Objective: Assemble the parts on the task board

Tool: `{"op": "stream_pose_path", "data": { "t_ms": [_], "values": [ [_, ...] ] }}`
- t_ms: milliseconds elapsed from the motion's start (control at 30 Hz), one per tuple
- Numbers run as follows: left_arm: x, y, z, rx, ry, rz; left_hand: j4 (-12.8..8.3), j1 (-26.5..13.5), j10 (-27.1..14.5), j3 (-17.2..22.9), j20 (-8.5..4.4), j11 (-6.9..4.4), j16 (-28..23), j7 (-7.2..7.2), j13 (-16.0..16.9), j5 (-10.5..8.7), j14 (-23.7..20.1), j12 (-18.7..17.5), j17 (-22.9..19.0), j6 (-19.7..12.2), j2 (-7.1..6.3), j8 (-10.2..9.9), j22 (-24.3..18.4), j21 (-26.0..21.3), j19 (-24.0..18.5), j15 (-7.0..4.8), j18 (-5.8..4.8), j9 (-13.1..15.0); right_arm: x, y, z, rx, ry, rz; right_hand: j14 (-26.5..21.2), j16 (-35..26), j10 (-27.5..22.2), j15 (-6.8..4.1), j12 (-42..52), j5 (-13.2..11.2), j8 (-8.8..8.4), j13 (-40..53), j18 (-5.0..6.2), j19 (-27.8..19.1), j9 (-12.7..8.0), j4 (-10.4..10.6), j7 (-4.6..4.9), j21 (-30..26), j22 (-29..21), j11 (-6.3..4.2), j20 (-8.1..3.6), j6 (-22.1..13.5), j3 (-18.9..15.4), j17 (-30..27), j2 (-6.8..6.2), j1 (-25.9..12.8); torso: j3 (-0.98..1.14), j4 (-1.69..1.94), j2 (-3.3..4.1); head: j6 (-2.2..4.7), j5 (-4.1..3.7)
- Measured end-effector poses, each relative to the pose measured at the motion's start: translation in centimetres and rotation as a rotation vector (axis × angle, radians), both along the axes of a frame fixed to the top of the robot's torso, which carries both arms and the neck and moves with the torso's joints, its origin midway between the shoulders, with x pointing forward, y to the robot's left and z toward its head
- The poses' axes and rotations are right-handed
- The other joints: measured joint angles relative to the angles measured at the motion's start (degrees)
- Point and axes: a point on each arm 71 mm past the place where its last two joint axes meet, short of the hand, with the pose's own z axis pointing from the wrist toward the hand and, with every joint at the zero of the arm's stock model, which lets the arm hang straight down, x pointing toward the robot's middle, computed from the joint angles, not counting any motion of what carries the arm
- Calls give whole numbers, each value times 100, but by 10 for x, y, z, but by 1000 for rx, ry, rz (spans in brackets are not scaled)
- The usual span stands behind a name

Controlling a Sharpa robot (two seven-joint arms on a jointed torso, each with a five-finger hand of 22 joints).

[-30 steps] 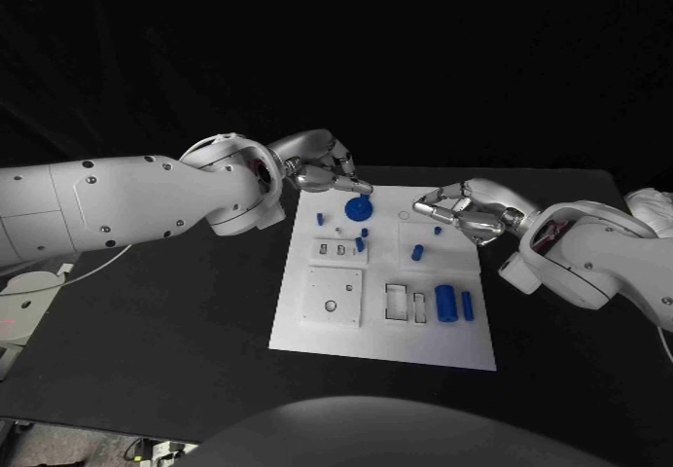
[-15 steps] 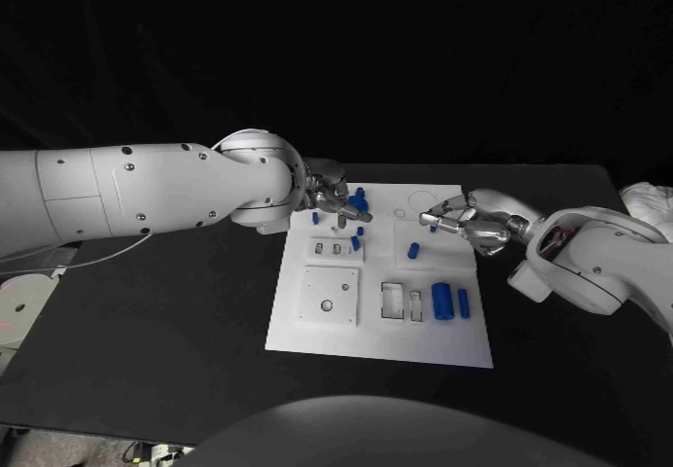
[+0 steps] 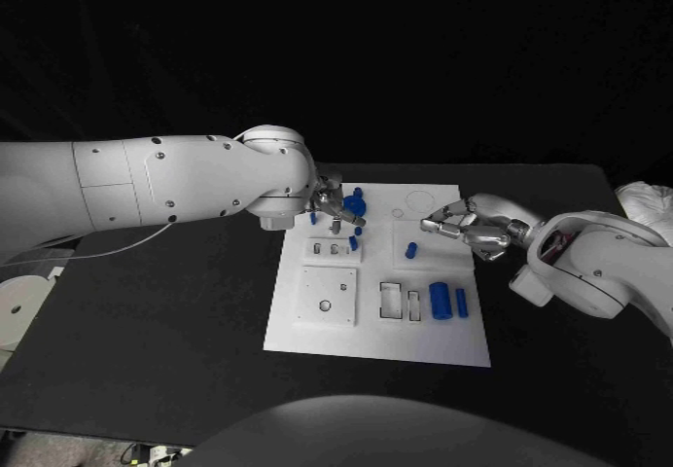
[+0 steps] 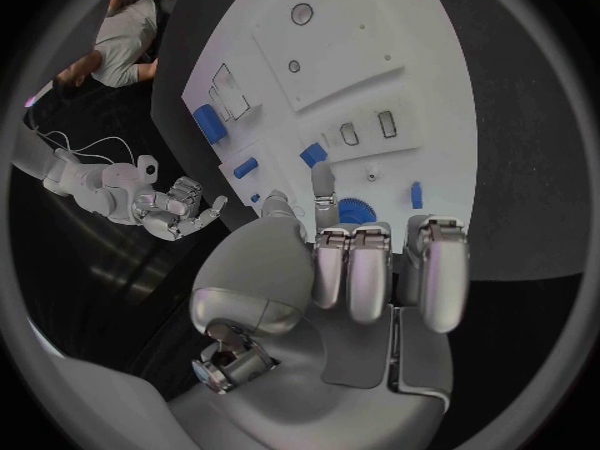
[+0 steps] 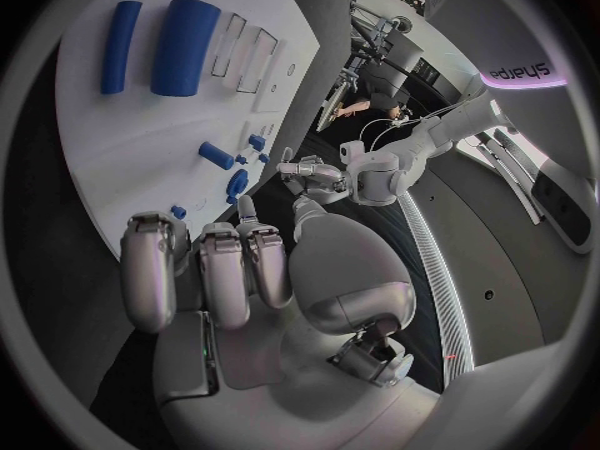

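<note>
Near the blue gear (image 3: 356, 205) on the board, the left hand (image 3: 331, 203) hangs over the far side of the task board (image 3: 336, 336). I think it must next reach for the small blue part beside the gear. The right hand (image 3: 470, 222) waits empty, fingers loosely curled, by the board's right edge, where there is room.

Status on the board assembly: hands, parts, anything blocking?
Left hand over the blue gear at the task board's far end, grip unclear. Right hand curled, holding nothing. Large blue cylinder lies loose. No obstruction seen.
</note>
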Motion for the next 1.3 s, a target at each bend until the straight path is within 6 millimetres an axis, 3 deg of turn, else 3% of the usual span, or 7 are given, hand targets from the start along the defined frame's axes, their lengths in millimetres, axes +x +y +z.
{"op": "stream_pose_path", "data": {
  "t_ms": [333, 933, 1300],
  "values": [
    [1, -5, -9, 20, 47, 10, -16, 7, 9, -16, 0, 9, 0, 71, 0, 40, 0, -1, -1, -71, 19, -464, 0, 0, 0, 1, 2, -6, 1, 0, -3, 5, 18, -9, 0, 0, 0, 0, 0, 34, 0, 0, 0, -41, -13, 0, 0, -21, -1, 0, -1, 0, 0, 0, 23, 23, -6, 4, -15, 0, 16],
    [2, -4, -25, 20, 90, 39, -16, 55, 35, -16, 1, 37, 0, 92, 0, 67, -1, 18, -2, -92, 66, -719, -1, 0, 0, 43, 3, -18, 1, -2, -7, 5, 35, -17, 0, 0, -1, 0, 0, 58, 22, 1, 0, -41, -18, 0, 0, -21, 3, -1, -1, 0, 0, -1, 1, 44, -9, 0, -14, 0, 34],
    [3, -9, -27, 8, 99, 45, -16, 78, 32, -16, 44, 53, 0, 135, 0, 220, -21, 16, -2, -90, 88, -863, -1, 0, 0, 63, 3, 15, 2, 0, -7, 4, 38, -13, 0, 0, -1, 0, 0, 58, 22, 1, 0, -41, -18, -1, 0, -44, 3, -1, -1, 0, 1, -1, 1, 44, -7, -1, -14, 0, 51]
  ]
}}
